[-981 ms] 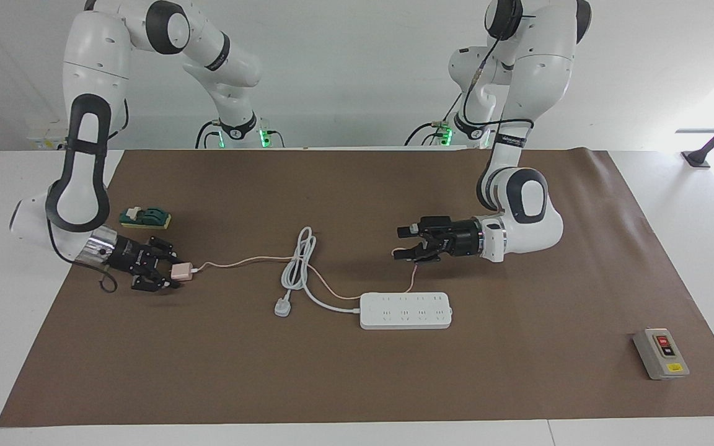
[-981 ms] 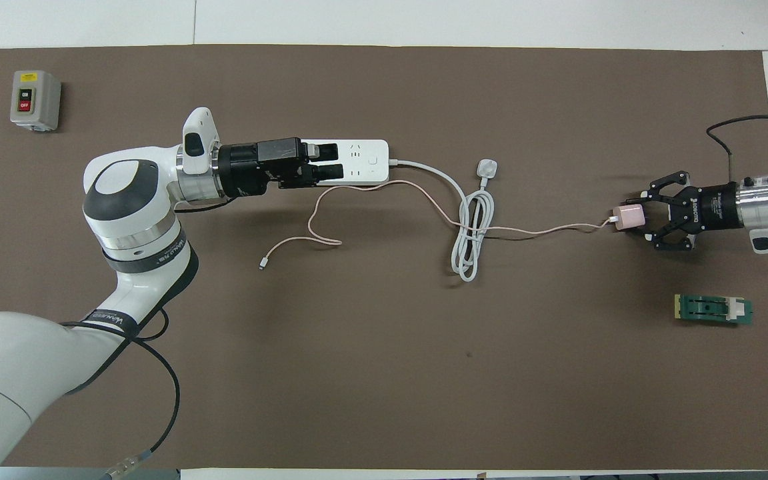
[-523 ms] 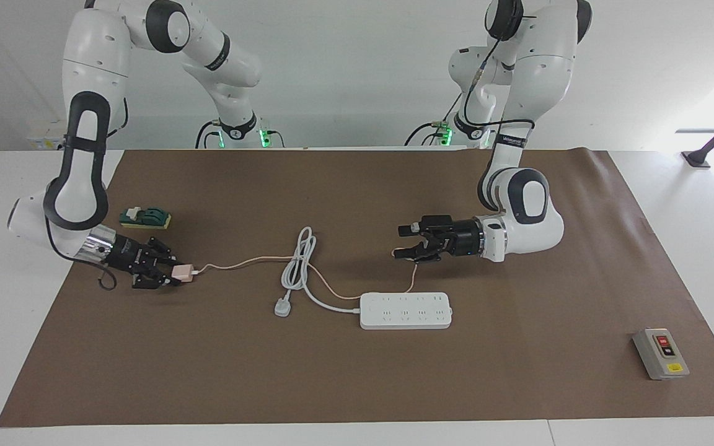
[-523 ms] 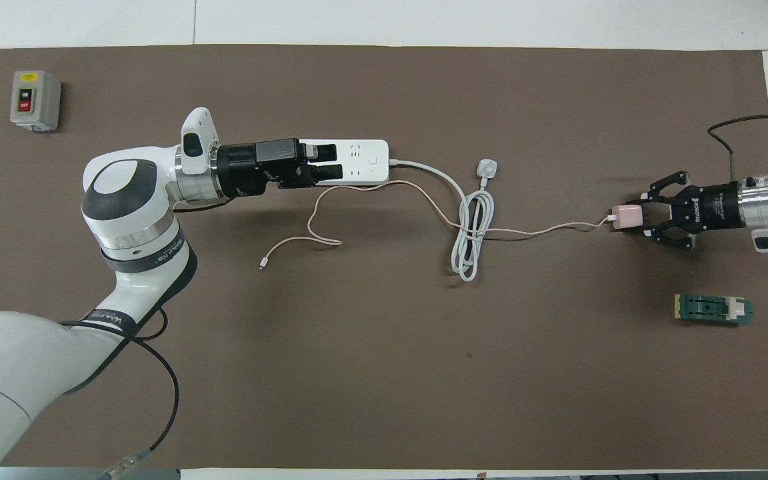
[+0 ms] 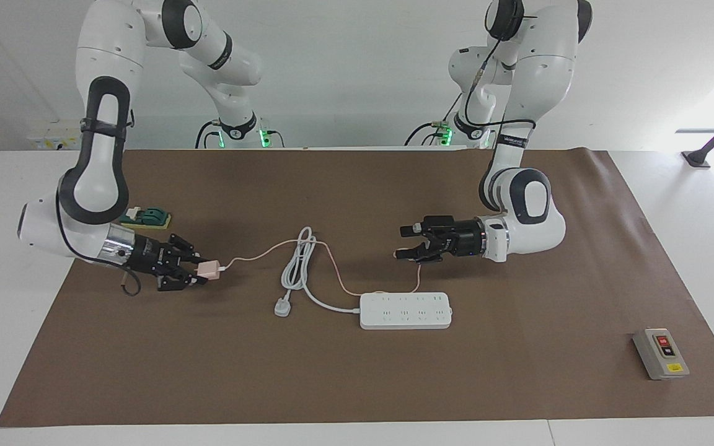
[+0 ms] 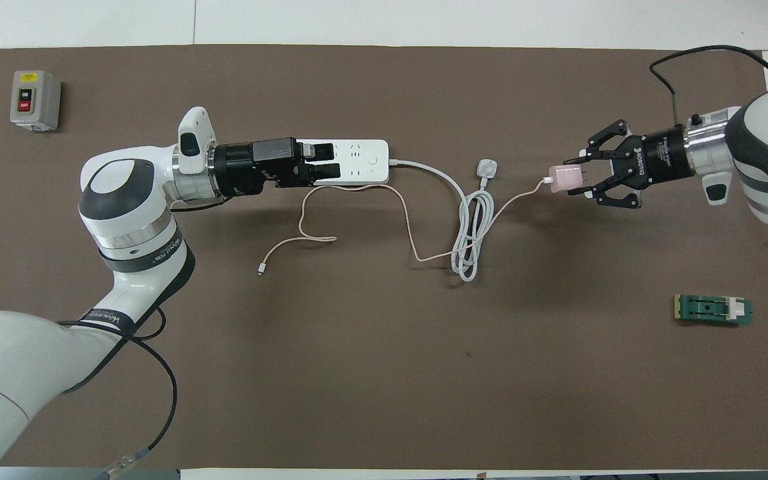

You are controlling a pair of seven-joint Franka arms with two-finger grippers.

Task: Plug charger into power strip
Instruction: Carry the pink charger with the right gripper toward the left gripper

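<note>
— Where's the charger point(image 5: 207, 269)?
— Clamped in the right gripper point(image 5: 199, 273), raised above the mat toward its own end; the left gripper point(image 5: 404, 242) gapes over the power strip point(image 5: 405, 310), holding nothing.

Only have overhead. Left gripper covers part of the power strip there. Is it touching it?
Observer: No. In the facing view the left gripper hangs open in the air, clear of the power strip.
Operator: Sockets free?
Observer: Yes, the strip's whole top face shows there, with nothing plugged in.
Operator: Charger off the mat?
Observer: Looks so. The right gripper is shut on the charger, low over the mat, and the cable droops down to it.
</note>
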